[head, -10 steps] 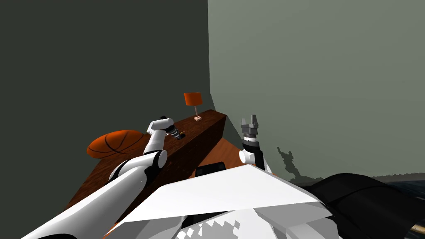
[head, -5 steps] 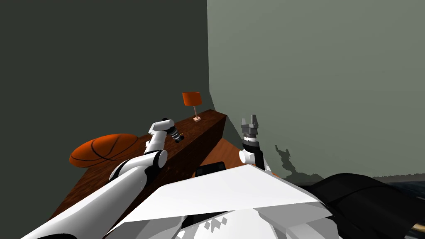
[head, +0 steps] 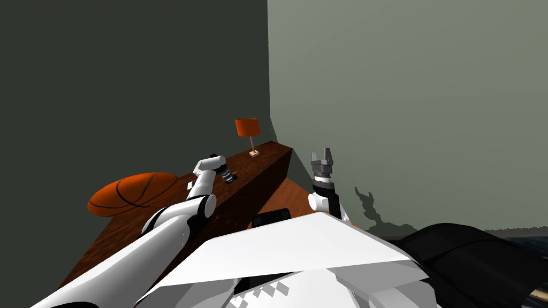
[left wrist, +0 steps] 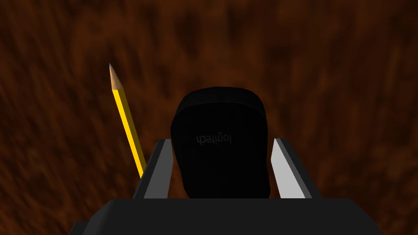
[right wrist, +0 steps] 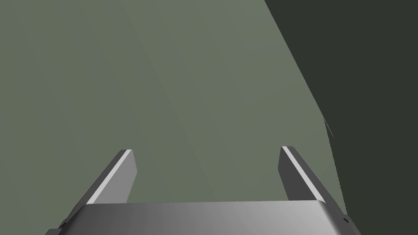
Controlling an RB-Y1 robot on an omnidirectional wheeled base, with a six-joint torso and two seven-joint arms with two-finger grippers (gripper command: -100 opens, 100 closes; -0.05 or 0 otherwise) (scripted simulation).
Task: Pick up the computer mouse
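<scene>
Left wrist view: left gripper point(left wrist: 221, 142) wide astride mouse point(left wrist: 219, 118), likely light, hard, slick; pinch its long sides.

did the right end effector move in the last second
No. The right end effector sits open at the same spot right of the desk's far corner as a second ago.

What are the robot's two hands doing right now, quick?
Left gripper: open, with the black mouse between its fingers, not gripped yet.
Right gripper: open, holding nothing.
</scene>
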